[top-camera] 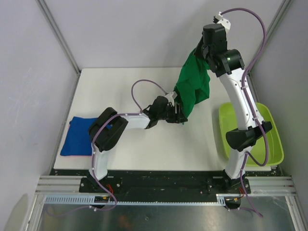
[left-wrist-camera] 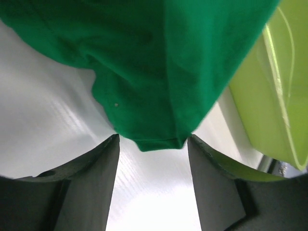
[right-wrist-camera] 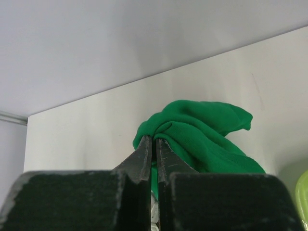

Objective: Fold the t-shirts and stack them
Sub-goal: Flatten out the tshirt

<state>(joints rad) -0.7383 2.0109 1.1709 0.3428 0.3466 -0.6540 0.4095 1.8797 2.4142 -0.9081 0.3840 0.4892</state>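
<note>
Above the table (top-camera: 120, 86), right end effector (right-wrist-camera: 154, 140) pinches the green t-shirt (top-camera: 192, 86); left end effector (left-wrist-camera: 153, 138) gapes wide beneath.

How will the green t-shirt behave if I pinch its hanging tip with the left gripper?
Likely very floppy: the green t-shirt hangs bunched in folds from the shut right gripper. Probably light, since one pinch seems to carry it. Its lowest tip dangles just at the open left gripper, so it may swing aside when nudged.
</note>
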